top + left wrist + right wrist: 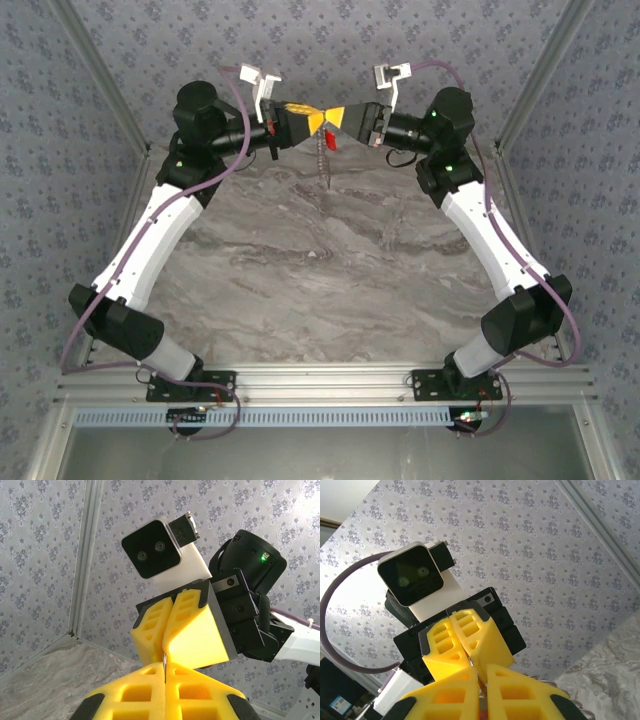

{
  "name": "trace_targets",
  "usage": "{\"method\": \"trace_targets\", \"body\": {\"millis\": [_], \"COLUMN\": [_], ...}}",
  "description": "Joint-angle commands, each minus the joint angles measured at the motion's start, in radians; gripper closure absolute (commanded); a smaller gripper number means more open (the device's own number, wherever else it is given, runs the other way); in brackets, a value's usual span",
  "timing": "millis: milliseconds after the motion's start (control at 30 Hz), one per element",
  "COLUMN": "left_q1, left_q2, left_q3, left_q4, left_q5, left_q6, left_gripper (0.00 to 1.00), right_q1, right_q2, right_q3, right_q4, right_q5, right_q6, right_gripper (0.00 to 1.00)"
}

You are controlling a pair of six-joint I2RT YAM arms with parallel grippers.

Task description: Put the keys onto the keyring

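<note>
at the far end of the desk [330, 250], raised above its marbled top, the two arms meet tip to tip. in the top view the left pincer [312, 121] and the right pincer [341, 116] point at each other with their yellow fingers touching.

the left wrist view shows the left pincer [164, 669] closed, with a thin metal sliver caught in the seam between its fingers [135, 690]. the right pincer [166, 652] sits right above it, nose to nose, nearly shut. from the right wrist view i see the right pincer [481, 680] with a narrow gap between its fingers [520, 690], but i cannot tell what it pinches, if anything. the left pincer [472, 664] faces it, touching.

the keyring [322, 162] hangs as a thin grey strand straight down from the meeting point, just under the left fingertips and clear of the desk. the keys [330, 143], a tiny red piece, hang just beside the upper part of that strand, on its right side. i cannot tell whether they are threaded on the ring.
</note>
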Motion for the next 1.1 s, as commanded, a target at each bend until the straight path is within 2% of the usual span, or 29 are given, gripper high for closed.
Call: {"method": "trace_targets", "body": {"millis": [0, 67, 300, 500, 633, 800, 1067], "left_q1": [-0.008, -0.008, -0.008, 0.008, 0.041, 0.057, 0.057], "left_q2": [-0.034, -0.035, -0.036, -0.055, -0.073, -0.069, -0.061], "left_q3": [0.011, 0.011, 0.017, 0.053, 0.078, 0.124, 0.131], "left_q4": [0.027, 0.027, -0.004, -0.154, -0.265, -0.387, -0.434], "left_q5": [0.050, 0.048, 0.033, -0.004, -0.003, 0.013, 0.045], "left_q6": [-0.003, -0.002, 0.011, 0.118, 0.187, 0.274, 0.339], "left_gripper": [1.00, 1.00, 1.00, 0.62, 0.45, 0.41, 0.44], "right_q1": [0.000, 0.004, 0.004, -0.007, -0.023, -0.022, 0.031], "right_q2": [0.003, 0.003, 0.000, -0.017, -0.012, 0.016, 0.065], "right_q3": [0.033, 0.034, 0.048, 0.152, 0.234, 0.357, 0.539], "right_q4": [0.025, 0.026, -0.031, -0.387, -0.612, -0.879, -1.211], "right_q5": [0.013, 0.007, -0.011, -0.005, 0.017, 0.073, 0.207], "right_q6": [0.004, 0.004, -0.039, -0.318, -0.490, -0.686, -0.929], "right_gripper": [0.95, 1.00, 1.00, 1.00, 1.00, 1.00, 1.00]}}
